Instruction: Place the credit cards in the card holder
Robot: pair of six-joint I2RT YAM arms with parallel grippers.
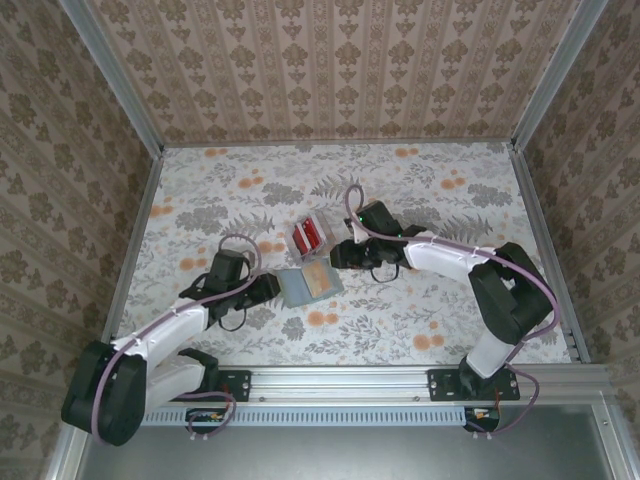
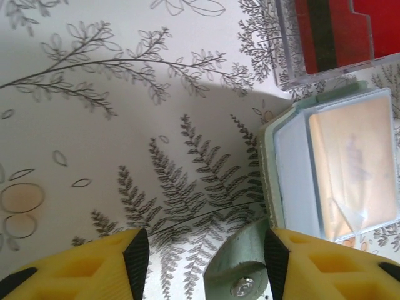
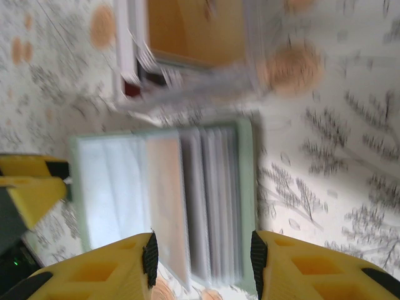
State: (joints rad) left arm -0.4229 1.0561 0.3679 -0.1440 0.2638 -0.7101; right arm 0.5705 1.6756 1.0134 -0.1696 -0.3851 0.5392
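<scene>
The grey-green card holder [image 1: 322,290] lies open in the middle of the table, its pale clear sleeves [image 3: 215,200] fanned. A tan credit card [image 2: 353,162] sits in one sleeve [image 3: 164,200]. My left gripper [image 1: 268,290] is open at the holder's left edge. In the left wrist view the holder's snap tab [image 2: 240,262] lies between the left gripper's [image 2: 206,259] fingers, beside the right pad. My right gripper [image 1: 342,256] is open; in the right wrist view the right gripper [image 3: 204,259] hovers over the sleeves, and the picture is blurred.
A clear box [image 1: 310,235] holding red and orange cards [image 2: 331,31] stands just behind the holder, close to the right gripper [image 3: 187,37]. The floral tablecloth [image 1: 420,180] is bounded by patterned walls; a metal rail [image 1: 400,380] runs along the near edge.
</scene>
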